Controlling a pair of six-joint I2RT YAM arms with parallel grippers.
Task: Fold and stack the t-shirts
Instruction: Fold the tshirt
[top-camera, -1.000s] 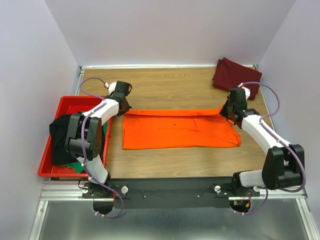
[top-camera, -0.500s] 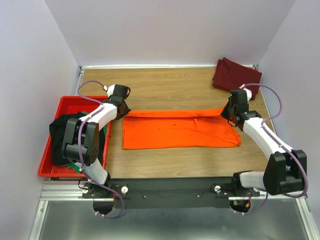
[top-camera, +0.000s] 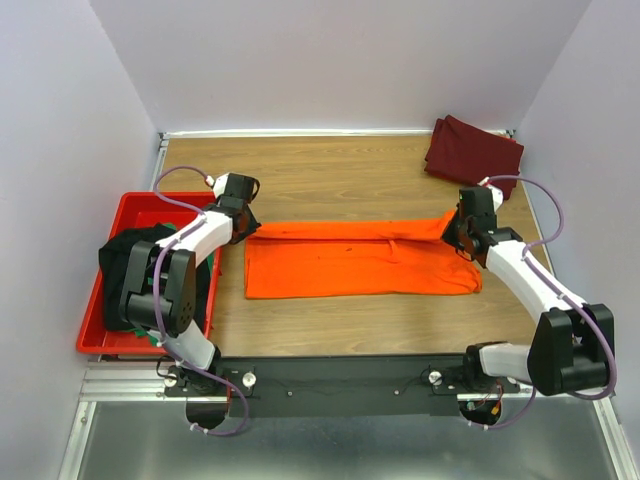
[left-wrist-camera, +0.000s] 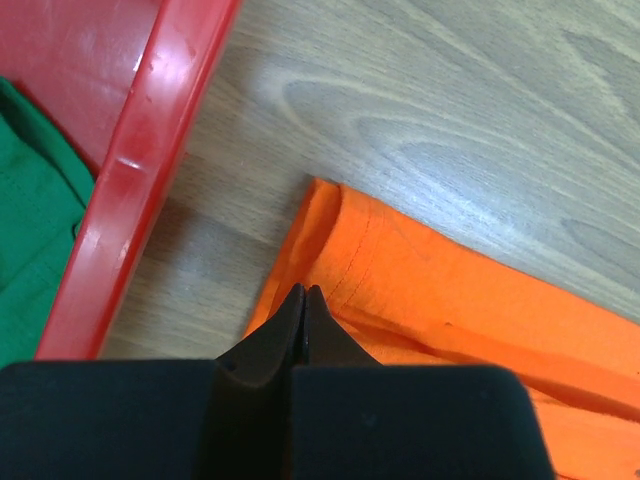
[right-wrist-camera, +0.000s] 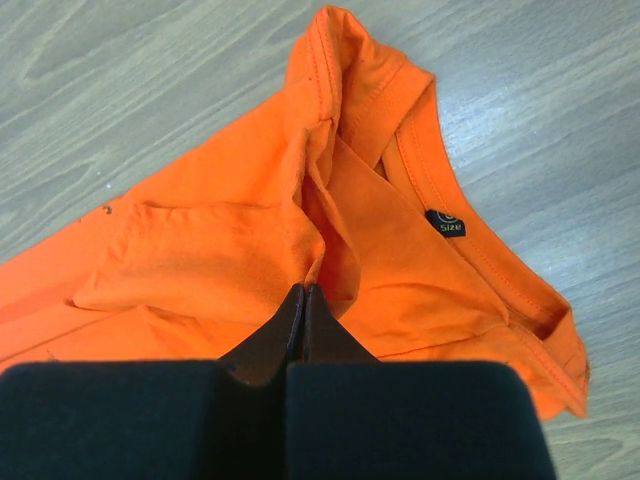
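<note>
orange t-shirt (top-camera: 360, 262) edge is pinched by left gripper (left-wrist-camera: 302, 298) and right gripper (right-wrist-camera: 303, 296) | long axis strung between fingers | rest spread base-side of fingertips

Item 1: small black sewn-in tag (right-wrist-camera: 444, 222), inside the collar of the bright orange cloth t-shirt (right-wrist-camera: 230, 250). I read the white word "size"; the mark above it is too small to make out.

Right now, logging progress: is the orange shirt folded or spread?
Partly folded: the shirt lies as a long band, layers doubled.
</note>
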